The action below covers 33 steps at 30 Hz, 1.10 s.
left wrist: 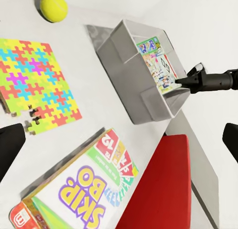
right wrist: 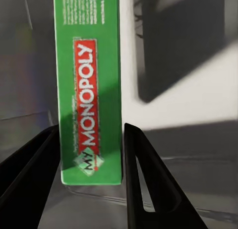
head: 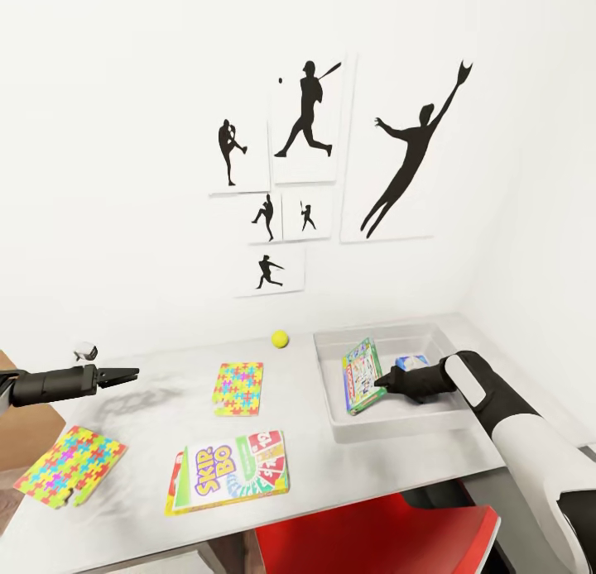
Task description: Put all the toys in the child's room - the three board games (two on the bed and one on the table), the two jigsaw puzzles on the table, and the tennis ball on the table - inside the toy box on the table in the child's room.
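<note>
The grey toy box (head: 406, 425) stands at the right end of the table (head: 157, 425). Inside it the green Monopoly board game (head: 361, 375) leans tilted, and my right gripper (head: 382, 382) is shut on its edge; its fingers (right wrist: 144, 174) press both faces of the box (right wrist: 89, 90). The Skip-Bo board game (head: 232, 471) lies near the front edge. One jigsaw puzzle (head: 238, 388) lies mid-table, another (head: 70, 465) at the front left. The tennis ball (head: 280, 338) rests near the wall. My left gripper (head: 124, 375) hovers open over the table's left part, holding nothing.
A red chair (head: 372, 537) is tucked under the table's front edge. A small blue-and-white item (head: 411, 361) shows in the toy box behind my right gripper. A small white object (head: 85, 351) sits at the table's far left. Sports silhouettes (head: 306, 119) hang on the wall.
</note>
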{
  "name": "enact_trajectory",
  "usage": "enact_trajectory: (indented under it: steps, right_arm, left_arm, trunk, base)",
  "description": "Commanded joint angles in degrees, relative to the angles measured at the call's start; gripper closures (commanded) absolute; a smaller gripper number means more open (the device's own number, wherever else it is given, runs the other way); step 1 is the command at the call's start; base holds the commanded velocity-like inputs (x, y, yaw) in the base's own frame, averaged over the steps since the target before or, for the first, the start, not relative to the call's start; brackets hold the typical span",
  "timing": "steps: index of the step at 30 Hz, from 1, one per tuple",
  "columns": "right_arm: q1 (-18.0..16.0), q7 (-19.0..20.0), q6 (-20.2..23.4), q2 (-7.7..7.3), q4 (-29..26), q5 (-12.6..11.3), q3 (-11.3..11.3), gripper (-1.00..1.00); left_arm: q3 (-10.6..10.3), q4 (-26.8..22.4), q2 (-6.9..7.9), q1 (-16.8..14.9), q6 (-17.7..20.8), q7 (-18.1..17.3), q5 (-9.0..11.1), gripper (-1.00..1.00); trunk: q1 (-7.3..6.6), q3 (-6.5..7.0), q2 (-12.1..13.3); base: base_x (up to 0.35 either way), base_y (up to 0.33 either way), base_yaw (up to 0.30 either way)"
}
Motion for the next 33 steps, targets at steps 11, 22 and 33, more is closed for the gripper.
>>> enact_trajectory:
  steps: [11, 22, 33]
  right_arm:
    - [-0.2, 0.6, 0.0, -0.06, 0.0, 0.5, 0.2, -1.0]
    - [-0.2, 0.6, 0.0, -0.16, -0.2, 0.5, 0.2, -1.0]
    - [-0.3, 0.7, 0.0, -0.88, -0.6, 0.3, -0.2, -1.0]
  left_arm:
    - [-0.4, 0.0, 0.04, -0.1, 0.6, -0.2, 0.3, -1.0]
    - [-0.3, 0.0, 0.04, -0.1, 0.6, -0.2, 0.3, -1.0]
    - [-0.4, 0.0, 0.04, -0.1, 0.6, -0.2, 0.3, -1.0]
  trunk:
    - [0.04, -0.13, -0.1]
    - [0.04, -0.13, -0.1]
    - [0.04, -0.13, -0.1]
  base:
    - [0.0, 0.0, 0.0]
    - [0.0, 0.0, 0.0]
    - [0.0, 0.0, 0.0]
